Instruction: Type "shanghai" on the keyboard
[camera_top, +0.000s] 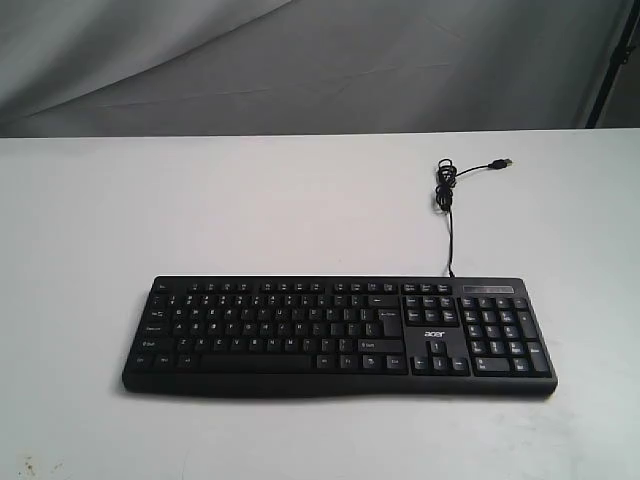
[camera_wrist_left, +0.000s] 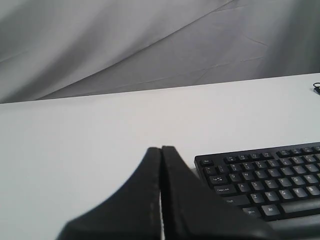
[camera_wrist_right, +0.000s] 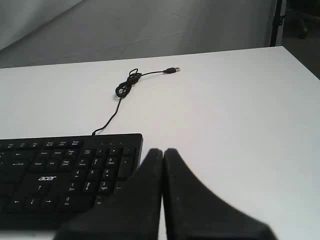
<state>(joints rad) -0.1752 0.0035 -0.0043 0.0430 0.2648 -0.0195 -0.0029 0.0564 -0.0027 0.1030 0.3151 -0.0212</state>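
Two sets of jaws, both pressed together, empty. The black keyboard (camera_top: 340, 335) lies flat on the white counter (camera_top: 100, 220), long axis side to side. Its Caps Lock end is near the left jaws, its number-pad end near the right jaws, so S likely falls to the left. The exterior view shows neither arm, and its key legends are unreadably small.

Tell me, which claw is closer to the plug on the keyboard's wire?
Right. The right gripper sits by the number-pad end, where the plug lies beyond; the left gripper is at the opposite end of the keyboard.
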